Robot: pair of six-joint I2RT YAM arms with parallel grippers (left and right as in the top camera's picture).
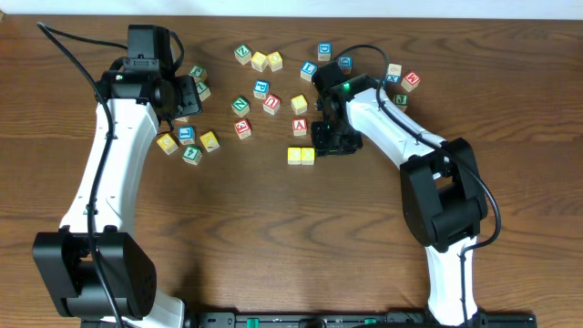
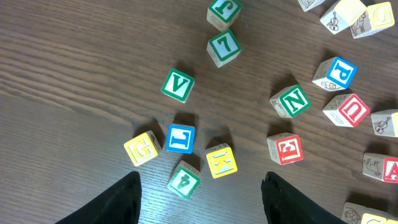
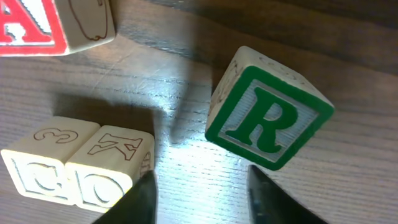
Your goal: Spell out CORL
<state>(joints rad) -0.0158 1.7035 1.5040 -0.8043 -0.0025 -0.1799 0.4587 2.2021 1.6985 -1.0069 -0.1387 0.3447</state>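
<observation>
Two yellow blocks, C (image 1: pixel 294 156) and O (image 1: pixel 308 156), stand side by side at mid-table. In the right wrist view they are the C block (image 3: pixel 34 174) and the O block (image 3: pixel 109 171) at lower left. A green R block (image 3: pixel 268 118) sits askew on the table to their right, just past my right gripper (image 3: pixel 205 199), which is open. In the overhead view the right gripper (image 1: pixel 330 141) hides the R. A blue L block (image 2: pixel 180 138) (image 1: pixel 187 134) lies in the left cluster. My left gripper (image 2: pixel 202 205) (image 1: pixel 187 96) is open and empty above it.
Around the L are yellow G (image 2: pixel 142 148), yellow K (image 2: pixel 221 160), green V (image 2: pixel 178 84) and a green 4 block (image 2: pixel 185 182). Red E (image 2: pixel 286 149) and green N (image 2: pixel 292 101) lie further right. A red A block (image 3: pixel 31 25) sits behind C and O. Several more blocks are scattered along the back (image 1: pixel 273 62).
</observation>
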